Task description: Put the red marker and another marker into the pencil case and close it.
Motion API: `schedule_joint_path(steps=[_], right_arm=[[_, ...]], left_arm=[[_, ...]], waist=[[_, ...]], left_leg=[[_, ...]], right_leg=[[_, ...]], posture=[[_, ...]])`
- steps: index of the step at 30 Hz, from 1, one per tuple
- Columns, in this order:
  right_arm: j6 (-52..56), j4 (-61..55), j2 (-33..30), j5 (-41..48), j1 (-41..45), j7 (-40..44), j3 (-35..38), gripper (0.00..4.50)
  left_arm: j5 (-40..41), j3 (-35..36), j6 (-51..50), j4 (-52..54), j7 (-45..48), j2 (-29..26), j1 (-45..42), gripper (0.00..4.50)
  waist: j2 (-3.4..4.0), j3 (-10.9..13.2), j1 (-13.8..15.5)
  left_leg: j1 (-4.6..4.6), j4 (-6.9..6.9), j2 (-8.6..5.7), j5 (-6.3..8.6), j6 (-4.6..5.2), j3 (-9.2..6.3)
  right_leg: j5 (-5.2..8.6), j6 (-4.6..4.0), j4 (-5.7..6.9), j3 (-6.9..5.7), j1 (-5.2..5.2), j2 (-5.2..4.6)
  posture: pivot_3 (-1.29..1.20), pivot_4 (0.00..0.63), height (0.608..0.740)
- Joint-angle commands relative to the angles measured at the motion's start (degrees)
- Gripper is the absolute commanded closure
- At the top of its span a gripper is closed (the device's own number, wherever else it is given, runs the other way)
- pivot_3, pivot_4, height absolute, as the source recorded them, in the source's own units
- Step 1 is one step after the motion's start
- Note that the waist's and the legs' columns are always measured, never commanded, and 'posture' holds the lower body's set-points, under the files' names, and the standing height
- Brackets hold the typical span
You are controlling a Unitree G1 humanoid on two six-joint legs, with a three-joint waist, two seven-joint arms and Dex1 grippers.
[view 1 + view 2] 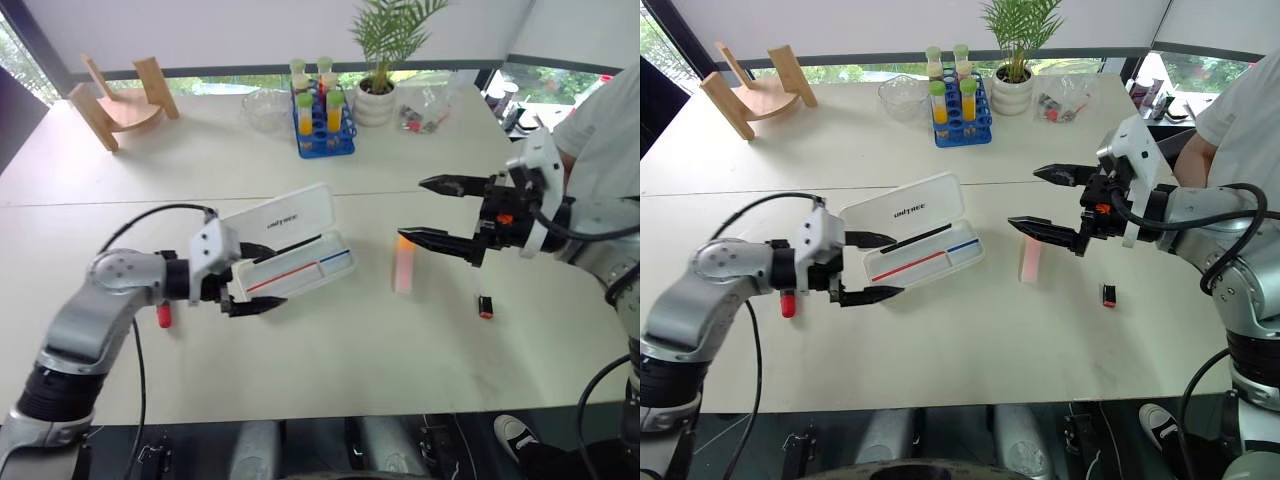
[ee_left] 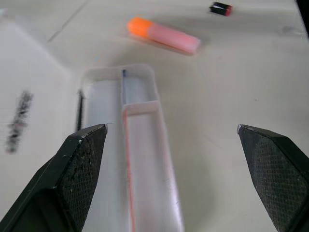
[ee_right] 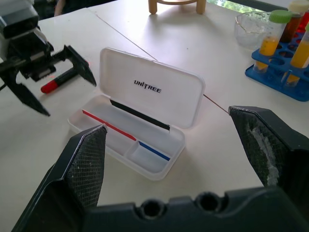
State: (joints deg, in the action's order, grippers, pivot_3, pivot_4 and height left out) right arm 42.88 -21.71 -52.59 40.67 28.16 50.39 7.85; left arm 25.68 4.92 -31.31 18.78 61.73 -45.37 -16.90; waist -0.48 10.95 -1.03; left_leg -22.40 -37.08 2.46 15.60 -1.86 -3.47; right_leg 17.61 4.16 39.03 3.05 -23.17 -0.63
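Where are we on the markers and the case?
Done: the pencil case lies with its lid open. In hand: nothing; the left gripper hangs open by the case and the right gripper is open above the orange-capped marker. Left: that marker and the red marker both lie on the table, outside the case. Both must go in, then the lid shut.

The pencil case (image 1: 925,252) lies open mid-table, its raised lid walling off the 12 o'clock side; entry is free from 6 o'clock. The left gripper (image 1: 868,267), jaws spread, crowds its 9 o'clock end (red marker (image 1: 788,303) lies behind it). At 3 o'clock the highlighter (image 1: 1030,260) sits under the right gripper (image 1: 1038,201), also spread. Rack (image 1: 962,108) and plant (image 1: 1014,88) stand well apart at 12.
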Motion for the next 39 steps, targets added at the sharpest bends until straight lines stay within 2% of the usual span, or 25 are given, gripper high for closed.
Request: schedule_joint_path(steps=[1,4,7,11,16,25,28,35,39], right_arm=[[-1.8,0.4,0.6,-0.5,1.7,0.8,0.5,0.0],[-2.4,1.1,1.3,-1.0,2.1,1.1,-0.2,0.0],[-2.9,1.8,2.1,-1.7,2.6,1.5,-1.1,0.0],[-2.9,2.1,2.4,-2.2,3.1,1.7,-1.4,0.0],[-2.0,0.4,2.3,-1.5,1.9,0.8,0.0,0.0],[-0.8,-1.8,2.2,-0.8,0.3,-0.9,1.5,0.0],[-0.8,-1.9,2.1,-0.8,0.1,-1.0,1.6,0.0],[-0.7,-2.0,1.9,-0.9,0.2,-1.1,1.8,0.0],[-0.7,-1.8,1.9,-1.0,0.5,-0.9,1.6,0.0]], left_arm=[[3.3,8.9,-2.9,2.6,-3.2,-2.6,1.2,0.05],[4.2,8.4,-3.1,4.8,-4.3,-1.9,3.8,0.05],[4.3,2.5,-2.6,7.7,-4.5,0.8,5.2,0.05],[-0.1,-5.5,0.2,7.4,-5.7,3.4,5.0,0.05],[-7.6,-13.1,5.4,1.0,-9.2,7.7,3.8,0.05],[-10.8,-17.0,7.8,-7.7,-8.0,10.3,2.4,0.05],[-11.3,-17.7,8.4,-8.6,-7.1,10.1,3.3,0.91],[-11.4,-17.9,8.2,-7.7,-3.9,6.6,6.5,4.48],[-11.0,-17.2,9.6,-8.8,-1.5,4.7,6.8,4.48]], waist=[[0.0,0.0,-0.1],[0.02,0.0,0.0],[0.01,0.0,0.3],[-0.01,0.0,0.3],[0.0,0.0,0.1],[0.01,0.0,0.2],[0.03,0.0,0.2],[0.08,0.0,0.1],[0.08,0.0,0.0]], left_leg=[[0.0,0.01,0.01,0.0,0.0,0.0],[0.0,0.04,0.0,0.0,0.0,0.02],[-0.01,0.03,-0.01,0.0,-0.01,0.03],[-0.03,-0.02,-0.03,-0.01,-0.02,0.02],[0.01,0.01,-0.02,-0.01,-0.01,0.02],[-0.01,0.0,-0.03,-0.01,-0.01,0.02],[0.01,-0.01,-0.03,-0.01,-0.01,0.02],[0.03,0.03,-0.02,0.0,0.0,0.02],[0.04,0.02,-0.02,0.0,0.0,0.03]], right_leg=[[0.0,0.0,0.0,0.0,-0.01,0.0],[0.0,0.0,-0.01,0.0,-0.02,-0.02],[0.0,0.0,-0.02,0.01,0.0,-0.06],[0.0,0.0,-0.02,0.01,0.02,-0.07],[0.0,0.0,-0.01,0.04,0.01,-0.01],[-0.01,0.0,-0.01,0.03,0.01,-0.03],[-0.01,0.0,-0.01,0.03,0.03,-0.03],[0.0,0.0,-0.01,0.03,0.02,-0.02],[0.0,0.0,-0.01,0.03,0.04,-0.03]], posture=[[0.0,0.15,0.74],[0.0,0.15,0.74],[0.0,0.15,0.74],[0.0,0.15,0.74],[0.0,0.15,0.74],[0.0,0.15,0.74],[0.0,0.15,0.74],[0.0,0.15,0.74],[0.0,0.15,0.74]])
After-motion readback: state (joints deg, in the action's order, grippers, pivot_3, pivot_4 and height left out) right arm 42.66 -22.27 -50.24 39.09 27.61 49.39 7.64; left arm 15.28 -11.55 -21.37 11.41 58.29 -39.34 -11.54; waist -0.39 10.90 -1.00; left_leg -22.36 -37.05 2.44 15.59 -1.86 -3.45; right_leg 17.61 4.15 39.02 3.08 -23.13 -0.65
